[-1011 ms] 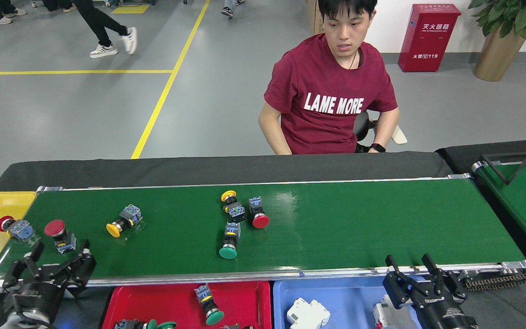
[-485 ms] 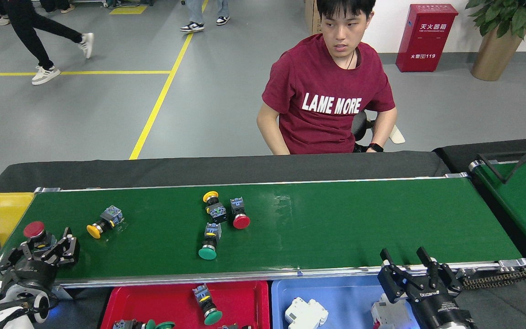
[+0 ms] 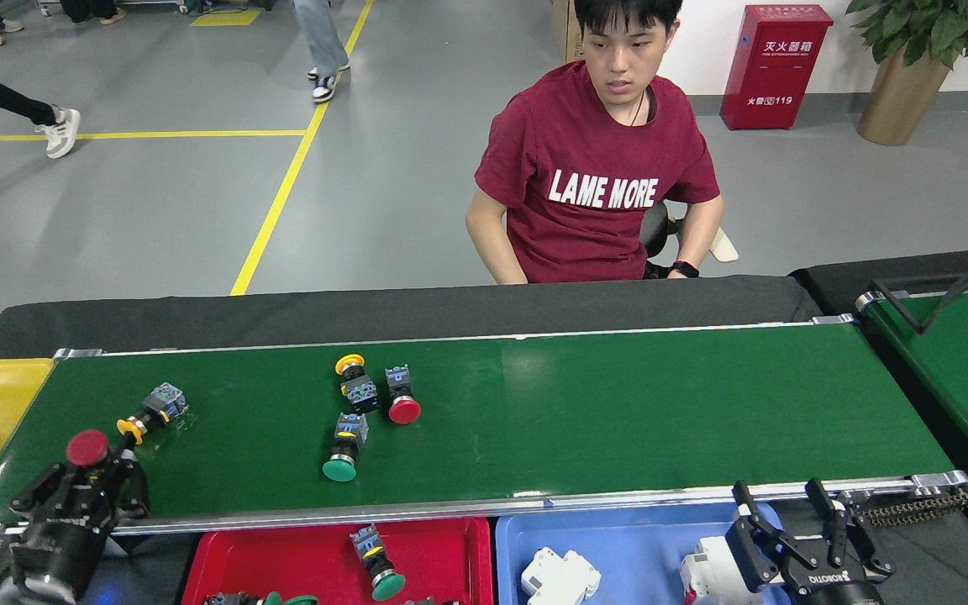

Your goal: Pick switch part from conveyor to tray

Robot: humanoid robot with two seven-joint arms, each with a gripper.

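Since half a second ago, every switch part on the conveyor has drifted left. At the near left end, the left gripper is closed on the red-capped switch part. Just beyond it lies a yellow-capped switch part. Farther right, three more cluster mid-belt. The right gripper hangs with fingers spread, holding nothing, over the blue tray. The red tray sits near, below the belt.

Left black gripper raised at lower left, fingers closed round something; right black gripper raised too, fingers spread.
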